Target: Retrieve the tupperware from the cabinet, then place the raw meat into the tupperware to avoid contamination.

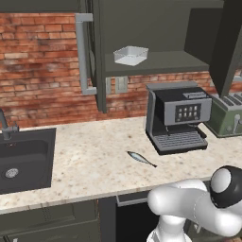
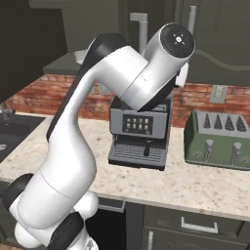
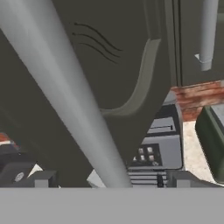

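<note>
Gripper [image 3: 105,181]: jaws spread wide either side of the cabinet door's bar handle [image 3: 65,96], gripping nothing.

Raw meat [image 1: 141,159]: small silvery fish lying flat on the speckled counter [image 1: 90,160], in front of the coffee machine [image 1: 177,118], apart from it. Likely slick and limp; best pinched across the thicker mid-body, not the tail.

Tupperware [image 1: 131,55]: on the shelf of the open cabinet [image 1: 156,61], above the coffee machine. Looks light, thin-walled and somewhat flexible; take one wall at the rim.

Arm [image 2: 88,127] raised, elbow bent high; gripper [image 3: 109,177] jaws spread wide.
</note>
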Robot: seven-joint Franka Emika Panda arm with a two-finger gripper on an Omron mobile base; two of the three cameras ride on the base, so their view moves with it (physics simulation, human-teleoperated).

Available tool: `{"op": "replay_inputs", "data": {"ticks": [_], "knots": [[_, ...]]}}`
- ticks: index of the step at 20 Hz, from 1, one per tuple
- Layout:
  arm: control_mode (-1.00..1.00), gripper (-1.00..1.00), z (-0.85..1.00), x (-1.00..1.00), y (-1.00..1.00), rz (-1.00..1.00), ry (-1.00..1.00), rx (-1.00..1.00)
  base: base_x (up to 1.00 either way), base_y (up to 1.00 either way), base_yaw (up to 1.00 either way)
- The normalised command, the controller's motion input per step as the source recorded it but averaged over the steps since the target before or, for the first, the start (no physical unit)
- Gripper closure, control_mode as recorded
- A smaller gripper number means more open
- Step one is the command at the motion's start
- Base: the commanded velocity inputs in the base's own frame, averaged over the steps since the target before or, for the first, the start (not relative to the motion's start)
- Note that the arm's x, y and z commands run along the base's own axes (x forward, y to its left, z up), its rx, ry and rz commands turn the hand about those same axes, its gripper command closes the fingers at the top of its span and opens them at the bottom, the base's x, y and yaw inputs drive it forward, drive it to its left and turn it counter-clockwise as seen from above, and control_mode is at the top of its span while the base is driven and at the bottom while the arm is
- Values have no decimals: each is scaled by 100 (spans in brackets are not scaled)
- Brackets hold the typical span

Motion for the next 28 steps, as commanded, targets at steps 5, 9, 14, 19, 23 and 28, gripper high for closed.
{"op": "replay_inputs", "data": {"ticks": [5,9,14,19,23,28], "knots": [[-100,-100,0,-74,5,-2,0,-4,0,0,0],[-100,-100,0,-86,15,-2,0,-9,0,0,0],[-100,-100,0,-43,64,-1,4,-26,0,0,0],[-100,-100,0,0,76,0,21,-42,0,0,0],[-100,-100,1,7,71,0,22,-37,0,0,0],[-100,-100,0,25,60,0,23,-36,0,0,0]]}}
